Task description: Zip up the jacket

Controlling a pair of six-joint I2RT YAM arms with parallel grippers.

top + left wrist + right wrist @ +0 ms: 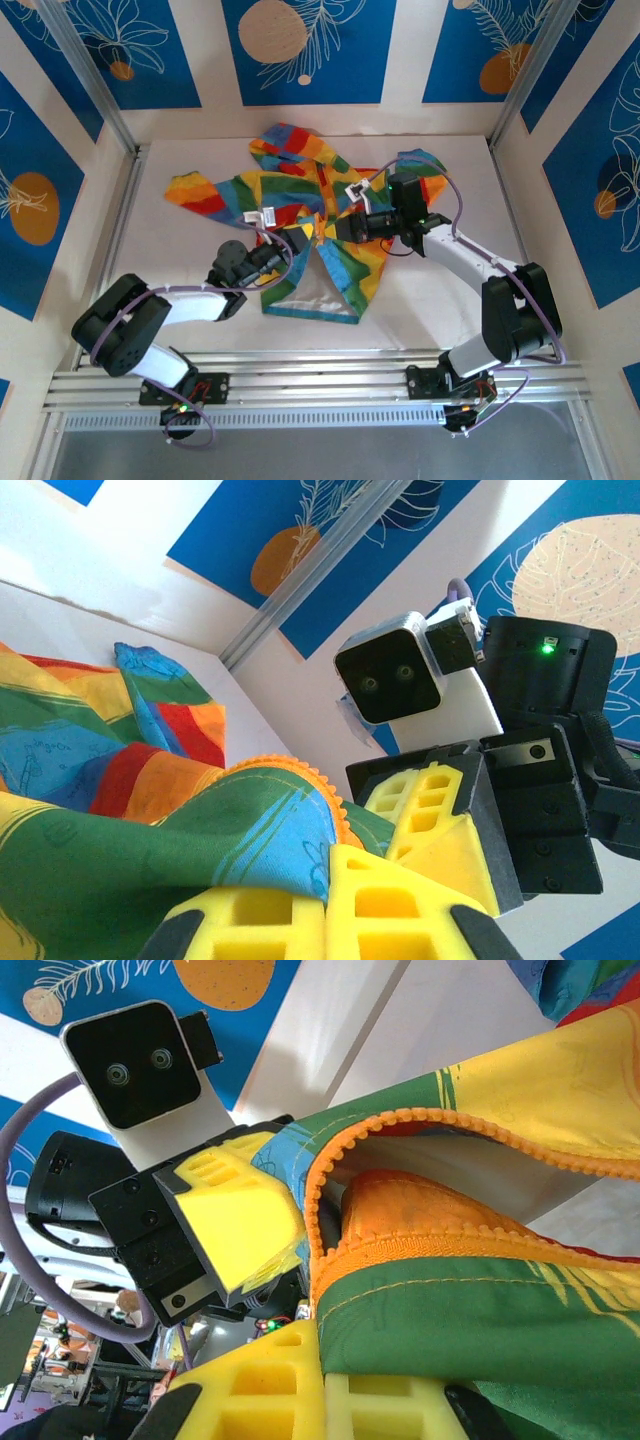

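jacket (300, 215) lies spread at the centre of the white table (400, 310). its long axis runs far to near, hood toward the back wall, hem toward the arm bases. left gripper (298, 240) and right gripper (345, 228) crowd just beside each other at the orange zipper (450, 1248), both clenched on jacket fabric.

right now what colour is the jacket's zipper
Orange; the zipper shows best in the right wrist view.

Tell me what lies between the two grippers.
A short fold of the jacket, green fabric edged by its orange zipper, spans from the left gripper to the right gripper; both wrist views show it.
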